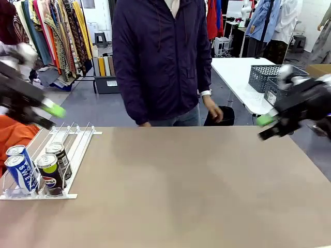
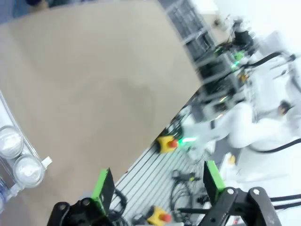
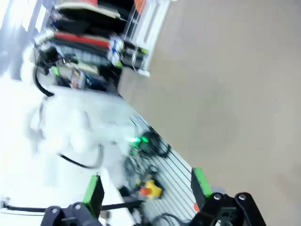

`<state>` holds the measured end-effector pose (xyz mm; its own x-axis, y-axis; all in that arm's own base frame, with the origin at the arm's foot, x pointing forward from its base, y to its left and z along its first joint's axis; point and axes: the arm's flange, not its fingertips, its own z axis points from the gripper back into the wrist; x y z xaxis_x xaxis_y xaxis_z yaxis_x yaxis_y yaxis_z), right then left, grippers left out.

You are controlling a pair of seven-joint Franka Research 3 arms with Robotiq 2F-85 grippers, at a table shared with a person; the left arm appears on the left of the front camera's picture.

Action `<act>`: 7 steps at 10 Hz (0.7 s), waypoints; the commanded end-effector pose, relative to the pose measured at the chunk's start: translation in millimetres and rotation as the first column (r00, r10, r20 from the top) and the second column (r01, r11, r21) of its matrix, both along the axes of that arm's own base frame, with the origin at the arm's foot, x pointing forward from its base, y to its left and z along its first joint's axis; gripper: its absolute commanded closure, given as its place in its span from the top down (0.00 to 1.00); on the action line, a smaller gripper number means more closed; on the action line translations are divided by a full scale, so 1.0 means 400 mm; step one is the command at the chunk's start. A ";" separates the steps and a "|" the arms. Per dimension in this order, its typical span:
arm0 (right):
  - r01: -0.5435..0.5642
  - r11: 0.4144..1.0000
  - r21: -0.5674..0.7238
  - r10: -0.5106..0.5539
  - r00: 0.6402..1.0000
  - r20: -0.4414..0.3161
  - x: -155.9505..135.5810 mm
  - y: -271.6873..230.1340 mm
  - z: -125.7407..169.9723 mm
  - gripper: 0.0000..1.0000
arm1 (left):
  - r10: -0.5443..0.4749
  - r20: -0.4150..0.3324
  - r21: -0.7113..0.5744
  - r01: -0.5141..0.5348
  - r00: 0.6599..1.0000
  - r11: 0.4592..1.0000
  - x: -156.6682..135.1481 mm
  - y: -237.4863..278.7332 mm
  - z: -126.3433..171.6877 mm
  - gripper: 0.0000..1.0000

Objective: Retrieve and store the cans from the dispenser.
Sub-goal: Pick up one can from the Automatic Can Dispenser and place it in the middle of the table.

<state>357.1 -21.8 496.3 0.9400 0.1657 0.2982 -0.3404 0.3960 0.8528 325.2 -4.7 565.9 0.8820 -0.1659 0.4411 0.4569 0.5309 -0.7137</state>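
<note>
Cans point(image 1: 36, 168) sat four-up at the front end of the dispenser point(image 1: 81, 139), left side of the tabletop point(image 1: 196, 186); your left pincer point(image 2: 158, 180) and right pincer point(image 3: 146, 184) both hung wide open, holding nothing.

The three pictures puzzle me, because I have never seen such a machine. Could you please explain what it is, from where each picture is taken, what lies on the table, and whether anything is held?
It is a robot with two arms at a brown table. A person stands at the far side. The front view looks across the table from the robot's side. The other two pictures come from a camera on each wrist, looking along that gripper's two fingers. The left gripper and the right gripper both hang above the table, open and holding nothing. On the table's left part lies a white dispenser with four drink cans in it: two blue cans and two black cans.
</note>
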 end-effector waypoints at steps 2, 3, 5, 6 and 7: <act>0.354 0.891 0.282 -0.341 0.935 -0.095 -0.013 -0.292 -0.106 1.00 | 0.248 -0.049 -0.317 -0.251 0.967 0.915 -0.044 0.350 -0.085 1.00; 0.507 0.786 0.354 -0.481 0.861 -0.166 -0.021 -0.385 -0.158 1.00 | 0.300 -0.074 -0.360 -0.306 0.951 0.881 -0.066 0.451 -0.137 1.00; 0.620 0.658 0.427 -0.590 0.777 -0.220 -0.070 -0.472 -0.204 1.00 | 0.371 -0.173 -0.422 -0.409 0.912 0.809 -0.103 0.582 -0.209 1.00; 0.622 0.670 0.406 -0.597 0.776 -0.203 -0.065 -0.460 -0.210 1.00 | 0.440 -0.179 -0.405 -0.474 0.880 0.782 -0.104 0.610 -0.232 1.00; 0.620 0.713 0.328 -0.620 0.776 -0.118 -0.038 -0.412 -0.203 1.00 | 0.599 -0.140 -0.236 -0.615 0.788 0.753 -0.072 0.595 -0.249 1.00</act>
